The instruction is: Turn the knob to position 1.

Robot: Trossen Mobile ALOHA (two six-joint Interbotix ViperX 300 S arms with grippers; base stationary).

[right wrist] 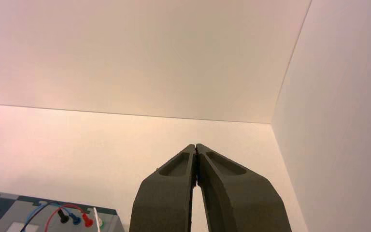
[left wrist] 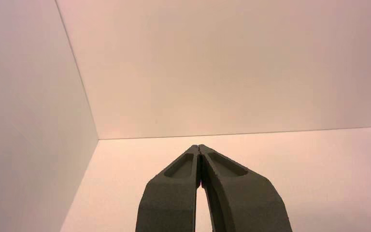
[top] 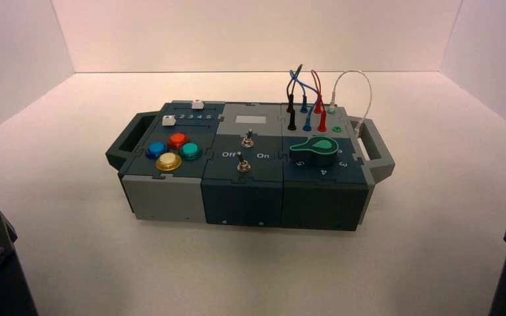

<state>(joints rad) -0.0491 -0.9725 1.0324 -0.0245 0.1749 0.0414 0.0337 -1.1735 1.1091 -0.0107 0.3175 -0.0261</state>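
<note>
Teardrop-shaped rotary knob (top: 315, 150), dark with a bright green top, mounted on the near right part of the multi-panel control box (top: 244, 204); numerals are printed on the panel around it, and neither arm touches it. The box rests on the pale worktop (top: 191, 266), with a grey carrying handle at its left end (top: 126, 143) and another at its right end (top: 383, 153). Left end effector (left wrist: 200, 188): closed, its fingertips together with nothing between them, parked at the near left, well apart from the box. Right end effector (right wrist: 196, 188): likewise closed and empty, parked at the near right, well apart from the box. Near left part of the box: four round push buttons, namely blue (top: 157, 150), red (top: 178, 140), green (top: 190, 151) and yellow (top: 168, 161). Far left part: two white-capped sliders (top: 197, 104). Middle: a small display window (top: 250, 120) at the far side, with two metal toggle switches (top: 244, 164) nearer, between "Off" and "On" lettering. Far right part: black, blue and red plugged wires (top: 318, 85), and a white wire (top: 362, 74) arching to the right, beyond the knob.
</note>
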